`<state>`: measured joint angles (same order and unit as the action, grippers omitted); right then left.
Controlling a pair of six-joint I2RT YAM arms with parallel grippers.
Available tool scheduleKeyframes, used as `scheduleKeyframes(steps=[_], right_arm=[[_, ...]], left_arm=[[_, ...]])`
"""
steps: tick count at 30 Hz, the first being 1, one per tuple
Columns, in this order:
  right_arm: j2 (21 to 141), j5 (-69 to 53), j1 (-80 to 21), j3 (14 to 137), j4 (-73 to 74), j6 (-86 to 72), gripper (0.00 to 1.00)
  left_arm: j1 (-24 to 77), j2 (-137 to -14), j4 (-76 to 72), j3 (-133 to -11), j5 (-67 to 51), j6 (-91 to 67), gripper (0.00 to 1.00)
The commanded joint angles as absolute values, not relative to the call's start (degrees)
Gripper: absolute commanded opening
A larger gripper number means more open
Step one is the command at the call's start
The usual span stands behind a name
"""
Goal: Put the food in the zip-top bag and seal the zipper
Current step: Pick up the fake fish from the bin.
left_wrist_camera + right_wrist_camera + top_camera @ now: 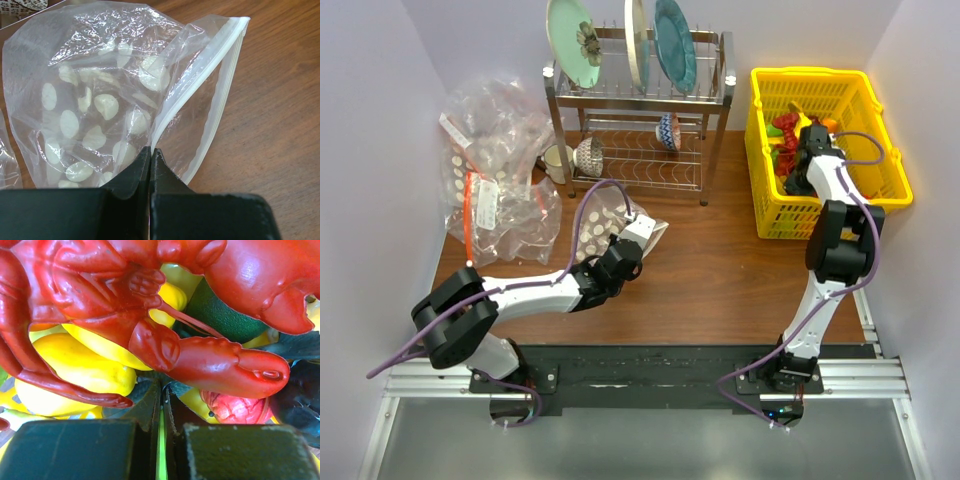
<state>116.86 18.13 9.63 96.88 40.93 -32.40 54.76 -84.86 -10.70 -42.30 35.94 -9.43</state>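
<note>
The zip-top bag point(603, 222), clear with white dots, lies on the wooden table left of centre. My left gripper point(625, 255) is shut on its mouth edge. The left wrist view shows the jaws point(150, 151) pinched together on the near lip of the bag point(95, 100), with the white zipper point(200, 85) curving away and the mouth gaping. My right gripper point(802, 152) is down inside the yellow basket point(882, 190) among the food. In the right wrist view its jaws point(161, 390) are shut under a red lobster toy point(150, 315), beside yellow pieces point(80, 365) and a green one point(220, 315); nothing shows gripped.
A pile of other clear bags point(490, 170) with an orange-red strip sits at the back left. A metal dish rack point(640, 130) with plates and bowls stands at the back centre. A pinkish-red toy point(235, 407) lies low in the basket.
</note>
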Motion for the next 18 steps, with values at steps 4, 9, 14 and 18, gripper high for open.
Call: scheduleKeyframes(steps=[4, 9, 14, 18], right_arm=[[107.2, 16.2, 10.4, 95.6, 40.3, -32.1, 0.00], [102.8, 13.5, 10.4, 95.9, 41.2, -32.1, 0.00], [101.3, 12.4, 10.4, 97.3, 42.0, -31.3, 0.00], [100.0, 6.9, 10.4, 99.9, 43.2, -30.6, 0.00]], left_arm=[[54.6, -84.6, -13.6, -42.7, 37.8, -10.3, 0.00], [54.7, -84.6, -13.4, -42.9, 37.5, -10.3, 0.00], [54.7, -84.6, -13.4, -42.9, 37.5, -10.3, 0.00], [54.6, -85.1, -13.4, -43.2, 37.4, -10.2, 0.00]])
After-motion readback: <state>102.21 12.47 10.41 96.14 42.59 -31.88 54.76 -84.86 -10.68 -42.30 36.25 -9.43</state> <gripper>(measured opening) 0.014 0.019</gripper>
